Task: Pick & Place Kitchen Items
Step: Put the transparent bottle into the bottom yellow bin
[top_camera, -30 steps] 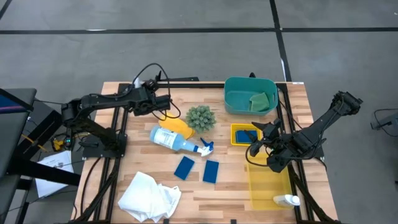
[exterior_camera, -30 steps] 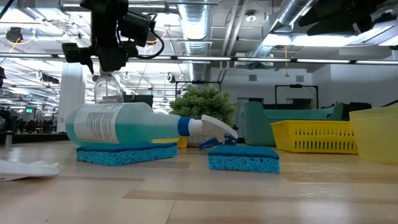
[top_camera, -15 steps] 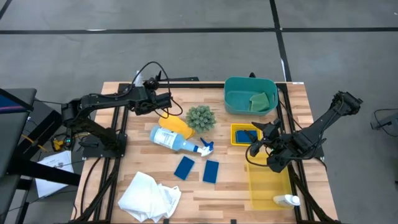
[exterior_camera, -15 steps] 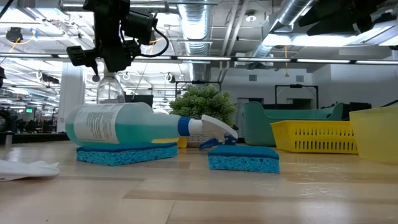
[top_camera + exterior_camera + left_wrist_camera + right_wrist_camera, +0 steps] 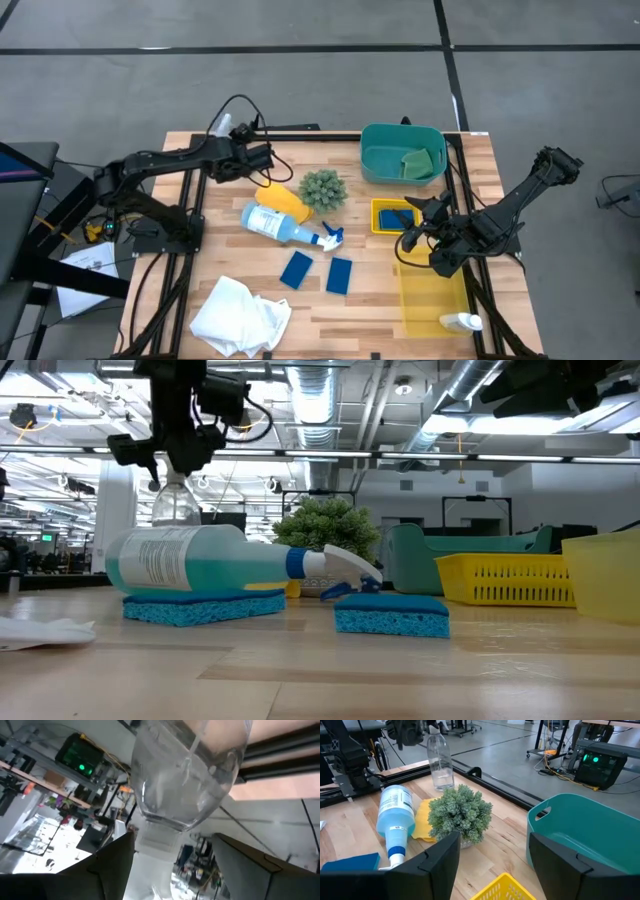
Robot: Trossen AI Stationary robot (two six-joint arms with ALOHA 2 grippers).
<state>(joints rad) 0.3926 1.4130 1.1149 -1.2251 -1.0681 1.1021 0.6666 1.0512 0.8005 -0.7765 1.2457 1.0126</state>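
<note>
A clear bottle (image 5: 440,762) stands upright near the table's far left; its bottom is at or just above the tabletop. My left gripper (image 5: 172,837) is open, its fingers on either side of the bottle's neck (image 5: 175,482). A spray bottle (image 5: 285,228) lies on its side, partly over a yellow cloth (image 5: 278,200). Two blue sponges (image 5: 296,270) (image 5: 339,275) and a white cloth (image 5: 240,315) lie toward the near edge. My right gripper (image 5: 492,845) waits open above the yellow basket (image 5: 380,226). My left gripper stands open around the clear bottle's neck (image 5: 160,840), coming from the table's left and slanting a little down. One finger (image 5: 122,855) lies close beside the neck; I cannot tell whether it touches. The bottle is upright below the fingers.
A spiky green plant ball (image 5: 322,188) sits mid-table. A teal bin (image 5: 385,150) at the far right holds a green sponge (image 5: 420,162). The yellow basket holds a blue sponge. A tall yellow bin (image 5: 430,295) stands at the near right. A black rail runs along the far edge.
My left gripper has tipped and rolled a little at the wrist while staying in place at the clear bottle's neck. The bottle stands where it was.
</note>
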